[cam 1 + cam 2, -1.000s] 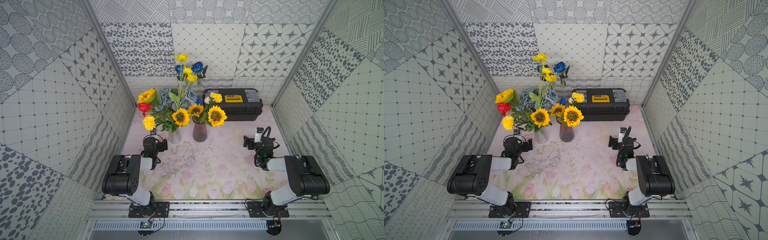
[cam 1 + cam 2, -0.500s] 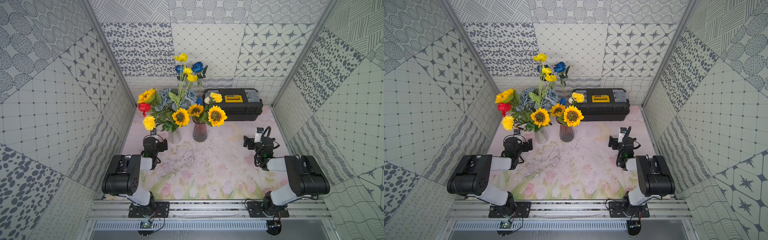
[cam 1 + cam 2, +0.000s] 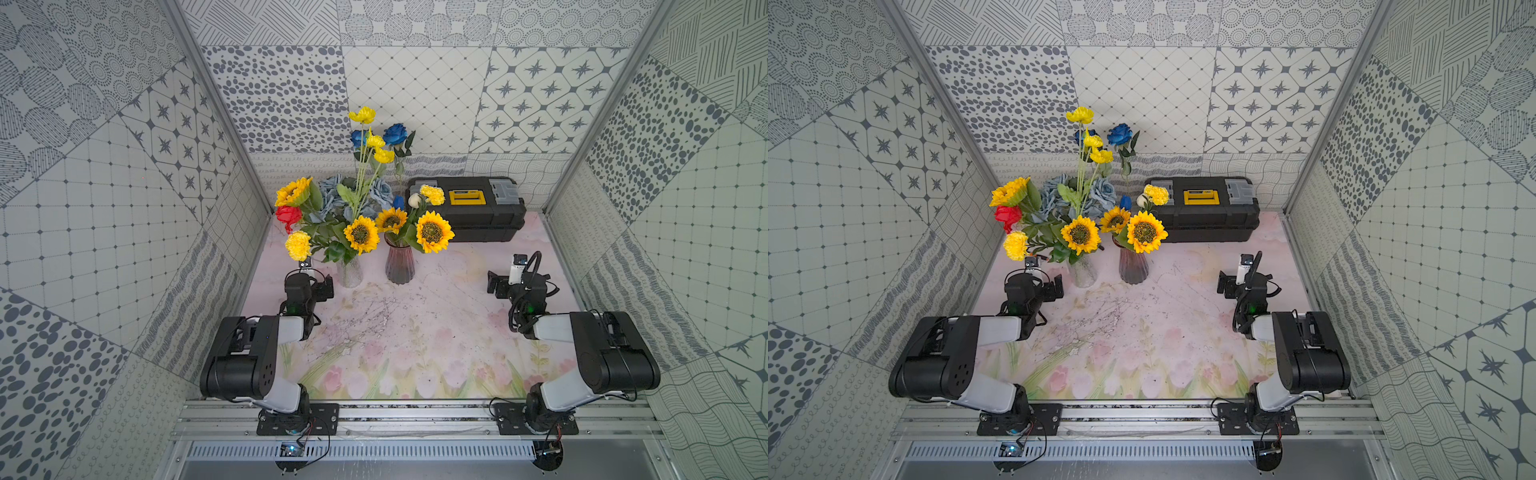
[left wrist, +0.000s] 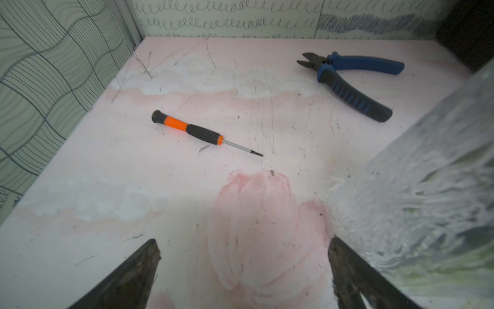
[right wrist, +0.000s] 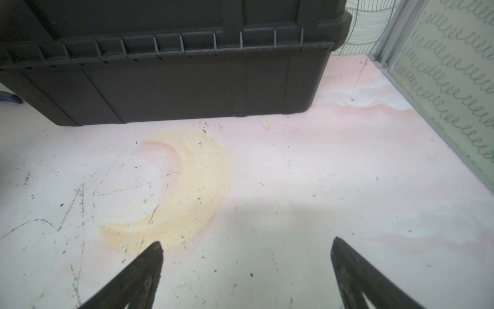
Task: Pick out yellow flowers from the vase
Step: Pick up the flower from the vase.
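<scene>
Yellow flowers [image 3: 360, 235] stand stems-upright in the glass vase [image 3: 350, 272] and the purple vase [image 3: 399, 266]. The left claw [image 4: 243, 246], spread and empty, sits low just beside the glass vase, with the blooms above it. The right claw [image 5: 247, 246], also spread, rests well apart.
</scene>
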Available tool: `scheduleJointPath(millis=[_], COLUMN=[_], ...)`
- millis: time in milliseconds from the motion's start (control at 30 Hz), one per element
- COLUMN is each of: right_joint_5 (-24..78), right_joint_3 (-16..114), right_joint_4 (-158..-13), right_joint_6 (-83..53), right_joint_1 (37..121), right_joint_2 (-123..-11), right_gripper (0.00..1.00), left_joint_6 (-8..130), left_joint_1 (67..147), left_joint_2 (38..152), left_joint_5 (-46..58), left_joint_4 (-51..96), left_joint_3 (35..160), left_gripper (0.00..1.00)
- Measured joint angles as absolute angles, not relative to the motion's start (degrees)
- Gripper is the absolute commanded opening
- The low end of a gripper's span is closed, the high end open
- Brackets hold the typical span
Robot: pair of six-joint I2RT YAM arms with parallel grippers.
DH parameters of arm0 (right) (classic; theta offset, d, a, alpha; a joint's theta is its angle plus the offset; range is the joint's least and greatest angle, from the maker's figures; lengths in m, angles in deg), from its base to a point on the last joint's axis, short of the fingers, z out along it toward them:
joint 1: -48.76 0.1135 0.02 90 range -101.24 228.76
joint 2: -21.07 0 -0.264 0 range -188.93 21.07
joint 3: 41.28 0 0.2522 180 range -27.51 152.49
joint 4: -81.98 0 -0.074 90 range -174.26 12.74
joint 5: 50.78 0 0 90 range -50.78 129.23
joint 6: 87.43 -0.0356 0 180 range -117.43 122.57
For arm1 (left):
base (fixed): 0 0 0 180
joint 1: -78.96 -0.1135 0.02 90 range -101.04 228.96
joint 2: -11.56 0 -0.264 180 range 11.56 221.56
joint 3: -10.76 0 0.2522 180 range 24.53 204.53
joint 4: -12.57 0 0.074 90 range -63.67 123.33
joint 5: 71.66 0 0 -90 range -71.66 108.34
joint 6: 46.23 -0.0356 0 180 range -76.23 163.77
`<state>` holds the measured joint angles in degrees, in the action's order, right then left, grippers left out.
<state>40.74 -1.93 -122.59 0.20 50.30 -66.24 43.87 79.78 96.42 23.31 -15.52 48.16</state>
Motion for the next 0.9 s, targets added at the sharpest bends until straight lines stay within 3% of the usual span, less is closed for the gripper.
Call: scheduleJointPath(millis=[367, 633, 900], right_joint_5=[49.81, 51.52, 50.71], right_joint_3=[12.1, 15.01, 15.27], right_joint_4=[-100.84, -90.68, -86.54], right_joint_6=[-7.12, -10.47, -10.51], right_joint_1=[52.29, 59.46, 62.57], right_joint_2=[-53.67, -53.02, -53.67], right_gripper=[0.98, 0.98, 0.98], left_joint_6=[47.47, 62.14, 68.65], left_joint_1=[88.13, 90.32, 90.52], left_joint_2=[77.67, 57.69, 39.35], left_joint_5=[35.9, 47.49, 49.78], left_joint_4=[-1.51, 19.8, 25.31], left_joint_3=[49.43, 51.29, 44.86], left_gripper=[0.98, 0.98, 0.98])
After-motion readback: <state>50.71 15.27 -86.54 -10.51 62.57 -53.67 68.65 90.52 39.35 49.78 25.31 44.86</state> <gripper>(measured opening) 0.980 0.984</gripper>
